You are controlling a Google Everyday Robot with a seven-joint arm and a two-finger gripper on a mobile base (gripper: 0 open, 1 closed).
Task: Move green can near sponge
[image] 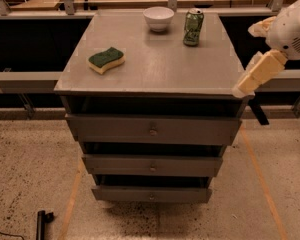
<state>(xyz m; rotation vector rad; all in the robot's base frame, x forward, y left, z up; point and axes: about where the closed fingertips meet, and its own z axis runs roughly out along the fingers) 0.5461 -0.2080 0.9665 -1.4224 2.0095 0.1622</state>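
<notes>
- The can [193, 27] stands upright at the far right of the surface [160, 69], just right of the bowl [158, 18].
- The sponge [106, 60] lies green side up toward the left, well apart from the can.
- The end effector [247, 81] hangs by the surface's near right corner, angled down to the left, touching neither can nor sponge. Whether it is spread or closed is not visible.
- Three drawers [152, 130] sit below the surface.

One high camera looks down at the cabinet [155, 69] front, pincer [243, 88] at its right edge
</notes>
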